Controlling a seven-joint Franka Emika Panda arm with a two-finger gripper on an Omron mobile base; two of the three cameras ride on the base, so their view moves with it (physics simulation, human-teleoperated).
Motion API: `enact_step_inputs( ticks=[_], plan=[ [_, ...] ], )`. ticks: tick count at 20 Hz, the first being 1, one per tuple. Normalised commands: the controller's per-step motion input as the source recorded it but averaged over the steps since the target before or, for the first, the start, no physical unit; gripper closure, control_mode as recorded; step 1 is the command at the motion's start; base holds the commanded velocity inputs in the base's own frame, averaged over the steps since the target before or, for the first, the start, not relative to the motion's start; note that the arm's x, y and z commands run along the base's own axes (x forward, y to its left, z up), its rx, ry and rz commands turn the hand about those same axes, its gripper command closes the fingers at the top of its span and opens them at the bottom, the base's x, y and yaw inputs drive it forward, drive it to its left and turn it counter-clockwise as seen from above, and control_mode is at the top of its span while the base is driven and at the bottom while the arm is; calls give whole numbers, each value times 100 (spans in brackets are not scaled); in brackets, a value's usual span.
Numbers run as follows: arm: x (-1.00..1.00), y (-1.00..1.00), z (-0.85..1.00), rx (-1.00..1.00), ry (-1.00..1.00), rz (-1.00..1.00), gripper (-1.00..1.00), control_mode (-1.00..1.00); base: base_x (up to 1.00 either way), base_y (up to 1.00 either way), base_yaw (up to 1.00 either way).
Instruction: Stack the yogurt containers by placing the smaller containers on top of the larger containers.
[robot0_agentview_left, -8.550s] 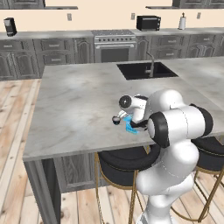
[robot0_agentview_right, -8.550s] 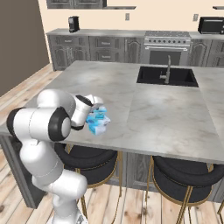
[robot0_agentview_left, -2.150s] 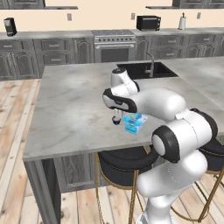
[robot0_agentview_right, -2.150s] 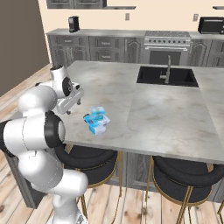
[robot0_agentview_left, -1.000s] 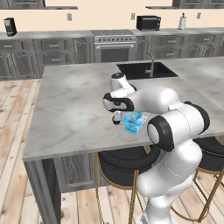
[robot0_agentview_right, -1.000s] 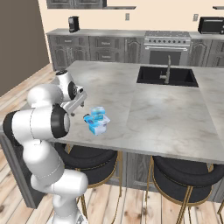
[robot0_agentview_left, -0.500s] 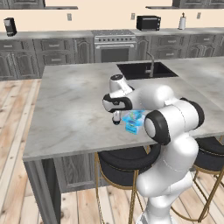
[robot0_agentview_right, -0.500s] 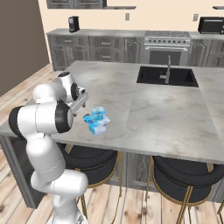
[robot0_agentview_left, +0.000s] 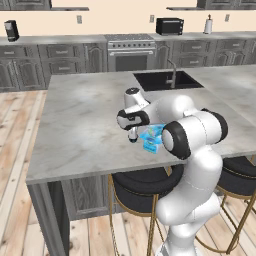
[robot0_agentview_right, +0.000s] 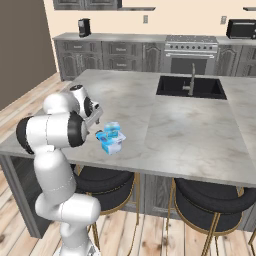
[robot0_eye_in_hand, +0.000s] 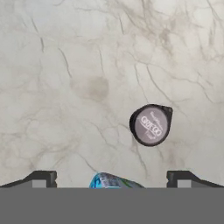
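I have the two-finger gripper (robot0_eye_in_hand: 111, 178) hanging over the grey marble island counter (robot0_agentview_left: 85, 125), jaws spread wide with nothing between them. Through the hand camera the tiny dark round cup with a pale printed lid (robot0_eye_in_hand: 150, 124) sits on the marble ahead and to one side of the finger line, while a sliver of blue tub shows between the tips. From the right base camera, the small light-blue squarish tub (robot0_agentview_right: 113, 130) sits on top of the bigger bright-blue tub (robot0_agentview_right: 108, 144). I judge I'm lining up the cup pickup; next I need to centre over it, then descend.
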Motion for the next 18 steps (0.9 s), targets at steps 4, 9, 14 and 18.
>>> enact_step_inputs(
  ticks=[4, 9, 14, 18],
  plan=[
    [23, 0, -11, 0, 0, 0, -100, -100, 0, 0, 0],
    [23, 0, -13, 0, 0, 0, -100, -100, 0, 0, 0],
    [18, 0, -16, 0, 1, 0, -100, -100, 0, 0, 0],
    [15, 0, -18, 0, 1, 0, -100, -100, 0, 0, 0]
  ],
)
